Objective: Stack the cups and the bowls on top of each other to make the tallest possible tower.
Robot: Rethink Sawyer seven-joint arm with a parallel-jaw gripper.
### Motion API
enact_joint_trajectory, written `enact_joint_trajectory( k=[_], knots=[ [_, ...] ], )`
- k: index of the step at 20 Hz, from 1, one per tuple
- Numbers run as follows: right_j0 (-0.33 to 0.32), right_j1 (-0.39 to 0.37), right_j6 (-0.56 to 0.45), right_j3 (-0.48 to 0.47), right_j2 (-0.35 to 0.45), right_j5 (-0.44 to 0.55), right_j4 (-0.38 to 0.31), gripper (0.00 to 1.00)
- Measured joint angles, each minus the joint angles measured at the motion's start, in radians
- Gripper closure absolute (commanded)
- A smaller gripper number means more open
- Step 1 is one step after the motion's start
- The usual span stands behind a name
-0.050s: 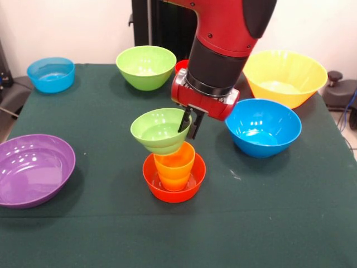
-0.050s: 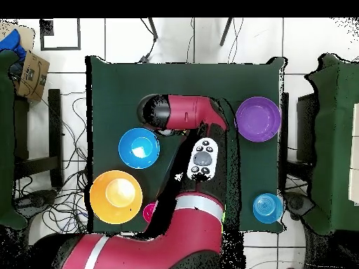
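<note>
At far left of the front view we see the purple bowl (image 1: 34,169) and, behind it, a small blue bowl (image 1: 51,73) on the green worktop (image 1: 268,223). Toward the centre, a large green bowl (image 1: 146,67) sits at the back. In front of it stands the tower (image 1: 173,170): orange bowl (image 1: 192,181), yellow-orange cup (image 1: 175,166), tilted small green bowl (image 1: 158,132). The tool (image 1: 187,124) pinches that bowl's rim. To the right we find a larger blue bowl (image 1: 263,127) and the yellow bowl (image 1: 285,77).

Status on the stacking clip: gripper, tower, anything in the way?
Gripper shut on small green bowl rim. Bowl tilted atop yellow-orange cup in orange bowl. Blue bowl close beside, apart.
</note>
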Motion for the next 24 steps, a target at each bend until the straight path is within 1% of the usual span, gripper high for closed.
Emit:
enact_joint_trajectory(
  k=[10, 24],
  knots=[
    [-0.002, -0.015, 0.0, 0.005, 0.018, 0.0, 0.0, 1.0],
    [0.002, -0.015, 0.0, 0.006, 0.031, 0.0, 0.0, 1.0]
  ],
)
